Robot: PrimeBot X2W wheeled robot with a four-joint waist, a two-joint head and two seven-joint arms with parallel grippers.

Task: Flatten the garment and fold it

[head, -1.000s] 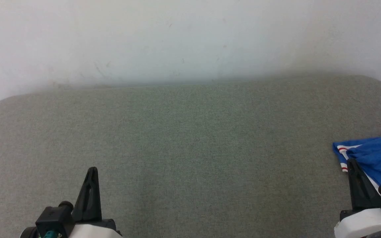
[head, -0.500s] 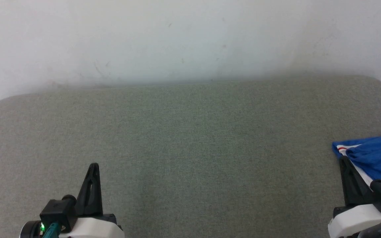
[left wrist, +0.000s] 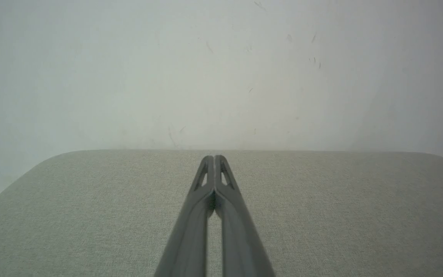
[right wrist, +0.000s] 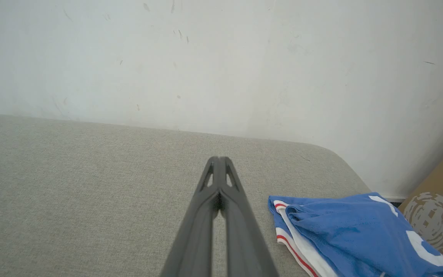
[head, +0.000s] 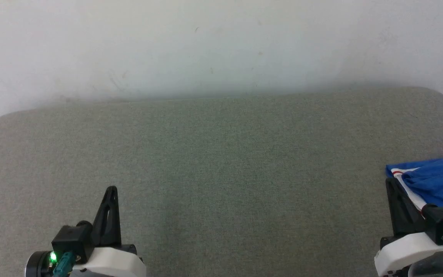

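Note:
The garment (head: pixel 435 181) is a blue jersey with a white, red-striped sleeve, lying bunched at the right edge of the grey-green padded surface (head: pixel 221 161). In the right wrist view the garment (right wrist: pixel 356 234) lies just right of my fingers, white lettering showing on the blue. My right gripper (head: pixel 391 184) is shut and empty, its tip beside the garment's left edge; in its own view the right gripper (right wrist: pixel 219 158) has both fingers pressed together. My left gripper (head: pixel 111 190) is shut and empty at the lower left, far from the garment. The left gripper (left wrist: pixel 214 157) points at the wall.
A white wall (head: pixel 221 42) rises directly behind the padded surface. A brown cardboard box (right wrist: pixel 442 204) with a printed mark stands past the surface's right end, behind the garment. The surface's far corners are rounded.
Both grippers have moved slightly forward, up the head view, and the right one has shifted left, off the garment's edge. The garment has stayed where it was.

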